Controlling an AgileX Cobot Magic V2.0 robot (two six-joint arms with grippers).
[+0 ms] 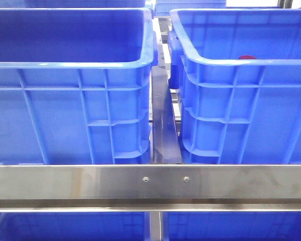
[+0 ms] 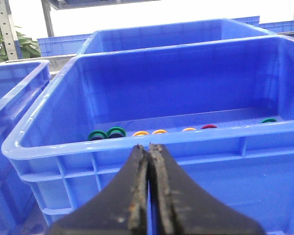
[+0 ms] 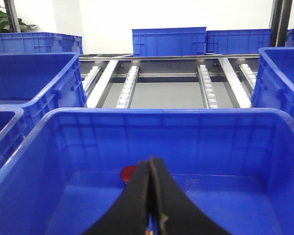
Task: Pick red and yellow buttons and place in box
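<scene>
1. Left blue crate (image 1: 65,90): large, deep, ribbed sides, thick rolled rim; stands just left of the steel divider (image 1: 164,125).
2. Right blue crate, the box (image 1: 246,100): same build, just right of the steel divider, not touching the left crate. A small red button (image 1: 247,57) shows just above its near rim.
3. Steel front rail (image 1: 150,183): runs across in front of both crates, below the divider's near end.
4. Roller conveyor (image 3: 166,83): steel frame with white rollers, seen in the right wrist view beyond the crate.
5. Left claw (image 2: 150,147): closed, empty, black fingers pressed together, held outside a crate's near wall.
6. Right claw (image 3: 151,161): closed, empty, above a crate floor.
7. Buttons in the crate of the left wrist view: green rings (image 2: 107,133), yellow rings (image 2: 150,132), one red ring (image 2: 208,127), showing just above the near rim.
8. Red button (image 3: 128,174) on the crate floor, just beside the right claw.
</scene>
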